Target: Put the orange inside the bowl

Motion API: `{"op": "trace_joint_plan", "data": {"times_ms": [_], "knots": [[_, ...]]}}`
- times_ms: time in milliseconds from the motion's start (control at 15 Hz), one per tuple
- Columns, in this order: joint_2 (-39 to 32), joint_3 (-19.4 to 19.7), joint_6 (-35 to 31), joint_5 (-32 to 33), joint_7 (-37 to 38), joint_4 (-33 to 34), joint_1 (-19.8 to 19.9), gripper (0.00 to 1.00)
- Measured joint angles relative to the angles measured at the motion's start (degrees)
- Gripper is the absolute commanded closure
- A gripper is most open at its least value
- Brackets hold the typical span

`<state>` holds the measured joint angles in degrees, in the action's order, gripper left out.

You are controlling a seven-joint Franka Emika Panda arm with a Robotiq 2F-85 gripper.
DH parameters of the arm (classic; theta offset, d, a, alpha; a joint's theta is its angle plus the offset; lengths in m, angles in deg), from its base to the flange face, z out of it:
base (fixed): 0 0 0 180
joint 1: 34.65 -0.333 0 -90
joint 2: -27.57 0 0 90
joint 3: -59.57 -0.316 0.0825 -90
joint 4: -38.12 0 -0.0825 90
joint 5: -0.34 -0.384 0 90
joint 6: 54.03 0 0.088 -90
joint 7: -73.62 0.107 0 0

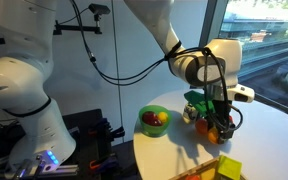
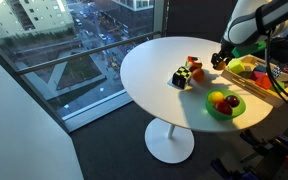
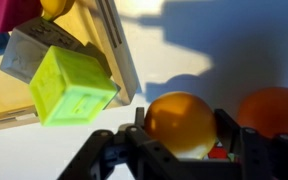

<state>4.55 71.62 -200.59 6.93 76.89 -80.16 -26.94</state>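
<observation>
In the wrist view the orange [image 3: 181,125], smooth and yellowish, sits between my gripper's [image 3: 182,150] two black fingers, which press on both of its sides just over the white table. In an exterior view the gripper [image 1: 217,122] points down over the orange [image 1: 215,133] near the table's middle. The green bowl [image 1: 143,117] stands apart from it at the table's edge and holds red and yellow fruit. The bowl [image 2: 212,109] and gripper [image 2: 221,60] also show in the other exterior view.
A deeper red-orange fruit [image 3: 274,108] lies just beside the gripper. A wooden tray [image 3: 119,55] with coloured blocks, one lime green [image 3: 72,88], is close by. A dark cube [image 2: 181,77] and red-and-yellow fruit pieces [image 2: 194,67] sit on the round white table [image 2: 144,85].
</observation>
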Motion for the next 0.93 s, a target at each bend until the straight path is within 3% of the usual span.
{"op": "trace_joint_plan", "data": {"times_ms": [400,933], "knots": [[4.29,-3.68,10.06,-8.14,-12.01,0.28,4.29,0.56],[8.42,-3.97,19.64,-8.47,-13.58,1.99,4.16,0.56]]}}
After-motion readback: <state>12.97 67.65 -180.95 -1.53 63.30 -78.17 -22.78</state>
